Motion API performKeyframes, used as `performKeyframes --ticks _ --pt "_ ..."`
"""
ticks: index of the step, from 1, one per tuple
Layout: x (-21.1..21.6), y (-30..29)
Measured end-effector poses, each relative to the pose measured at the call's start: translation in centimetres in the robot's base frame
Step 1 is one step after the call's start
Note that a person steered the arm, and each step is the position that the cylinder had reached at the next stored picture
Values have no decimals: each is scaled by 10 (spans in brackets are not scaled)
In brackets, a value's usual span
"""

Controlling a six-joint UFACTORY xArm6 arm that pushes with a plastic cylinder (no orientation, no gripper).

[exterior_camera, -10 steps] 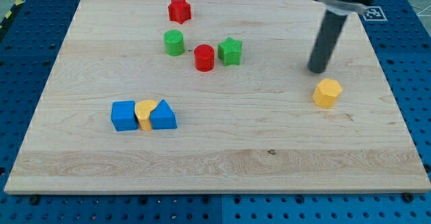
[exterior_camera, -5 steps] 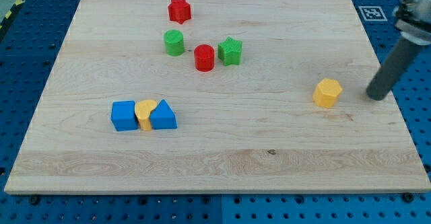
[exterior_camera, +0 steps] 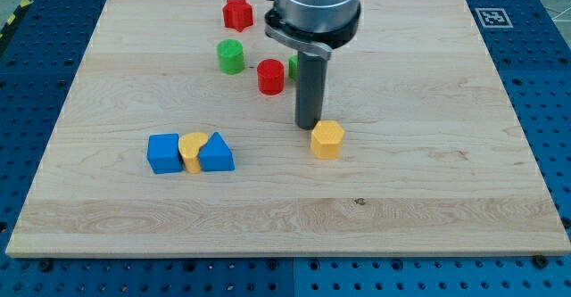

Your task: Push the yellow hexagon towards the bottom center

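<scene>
The yellow hexagon (exterior_camera: 327, 139) lies on the wooden board (exterior_camera: 428, 199), slightly right of the view's middle. My tip (exterior_camera: 309, 124) stands just above and left of the hexagon, close to or touching its upper left edge. The arm's grey body rises from the rod toward the view's top and hides most of the green star (exterior_camera: 293, 65).
A red star (exterior_camera: 237, 13), a green cylinder (exterior_camera: 230, 56) and a red cylinder (exterior_camera: 270, 77) lie at the top middle. At the left lie a blue cube (exterior_camera: 164, 152), a yellow heart-shaped block (exterior_camera: 192, 150) and a blue triangular block (exterior_camera: 217, 152), packed in a row.
My tip went from above the hexagon out to its right, then swept left. The yellow hexagon has moved well to the left and a little down. The other blocks have not moved.
</scene>
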State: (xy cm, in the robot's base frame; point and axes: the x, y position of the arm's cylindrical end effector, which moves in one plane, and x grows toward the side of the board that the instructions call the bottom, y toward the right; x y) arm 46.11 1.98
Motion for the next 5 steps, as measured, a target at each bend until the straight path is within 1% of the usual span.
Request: performKeyframes --ticks 1,2,3,4,5 --pt "-15 30" --pt "13 84" --pt "39 83" --pt "39 75" --pt "22 63"
